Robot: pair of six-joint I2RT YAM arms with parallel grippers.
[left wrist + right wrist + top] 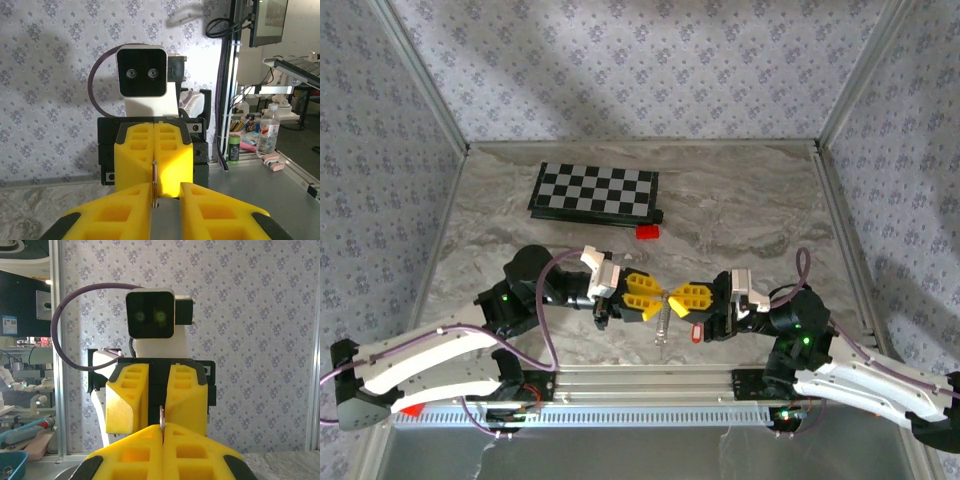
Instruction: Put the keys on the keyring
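Passing the keyring (663, 322) from one claw to the other is judged to be the step in hand, and it is done well only if the second grip is made sure before the first is eased. The right claw (673, 298) is seen pressed fully together on a thin sliver of silvery metal, taken to be the top of the keyring. The keyring's beaded loop is seen hanging down from the meeting point, over the middle of the desk (750, 210) and toward its near edge. The left claw (657, 297) is set nose to nose with the right one. Its yellow fingers (125, 215) are parted by a narrow gap, the metal strip stands at that gap, and nothing is seen to be gripped by it yet. The strip should be centred between the left fingers before they are brought together, so that it is clamped flat and not pushed sideways or bent. The closing is best done slowly, since so thin a piece is easily twisted out of a grip. The right claw's hold should be kept firm until the left one is seated. The keys (697, 333), a tiny red tag, are seen just under the right claw, beside the hanging loop and not threaded on it. Whether the tag is lying on the desk or carried cannot be told. The larger red block (647, 232), lying by the near side of the chequered board (595, 190) toward the far edge, is best left alone.
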